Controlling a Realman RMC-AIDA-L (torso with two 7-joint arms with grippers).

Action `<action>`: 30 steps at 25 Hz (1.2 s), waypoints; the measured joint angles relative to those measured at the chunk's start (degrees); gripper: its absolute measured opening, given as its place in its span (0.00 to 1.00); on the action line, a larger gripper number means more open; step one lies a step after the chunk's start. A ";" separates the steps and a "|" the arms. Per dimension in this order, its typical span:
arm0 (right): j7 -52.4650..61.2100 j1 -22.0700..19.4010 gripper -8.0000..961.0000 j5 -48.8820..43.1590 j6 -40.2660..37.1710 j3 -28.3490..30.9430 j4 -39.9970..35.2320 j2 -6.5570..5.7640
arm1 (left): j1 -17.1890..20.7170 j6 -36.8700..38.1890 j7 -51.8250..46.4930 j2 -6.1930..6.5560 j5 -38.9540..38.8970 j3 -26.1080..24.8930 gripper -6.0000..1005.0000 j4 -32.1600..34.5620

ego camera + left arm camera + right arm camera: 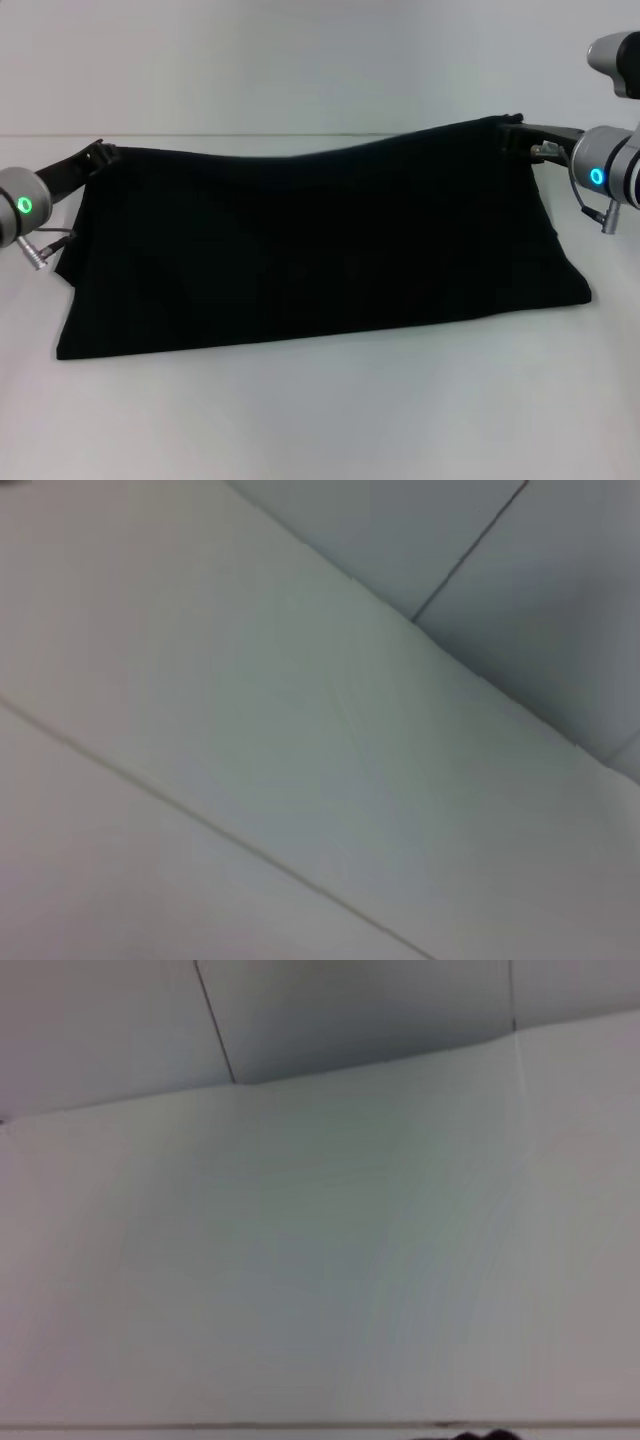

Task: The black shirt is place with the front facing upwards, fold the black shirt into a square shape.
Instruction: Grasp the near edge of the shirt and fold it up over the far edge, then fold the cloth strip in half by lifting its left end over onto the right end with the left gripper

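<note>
Jaws of left gripper [100, 152] and right gripper [512, 130] clamped on black shirt [320, 245] (top corners).

one black shirt [320, 240] lies on one white table [320, 420]. two grippers show in the head view: one left gripper [100, 152] at the shirt's far left corner, one right gripper [512, 130] at its far right corner. no other item shows near either gripper.
</note>
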 joint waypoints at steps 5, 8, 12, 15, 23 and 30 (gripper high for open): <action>-8.66 -0.66 0.19 8.91 0.20 0.08 1.75 0.03 | -0.49 -2.81 5.73 -1.21 -5.09 0.02 0.08 -0.35; -8.93 -1.48 0.34 10.84 0.09 0.46 1.81 0.04 | -0.25 -2.73 5.81 -1.27 -5.78 0.02 0.18 -0.37; -8.99 -4.17 0.51 15.41 -3.79 0.26 1.21 -0.18 | 1.47 0.07 5.33 -0.35 -6.52 0.02 0.48 -0.89; -9.27 -6.41 0.64 16.06 -9.96 0.13 0.75 -0.43 | 3.24 1.53 4.64 1.46 -6.54 -0.10 0.55 -3.22; -19.53 -12.36 0.69 13.15 -31.04 -3.61 -0.81 -0.81 | 12.52 23.97 -7.88 6.52 -6.78 2.07 0.61 -3.46; -27.64 -16.73 0.69 9.28 -46.28 -10.86 -2.41 -1.19 | 21.00 46.41 -24.78 10.59 -4.44 13.15 0.62 0.74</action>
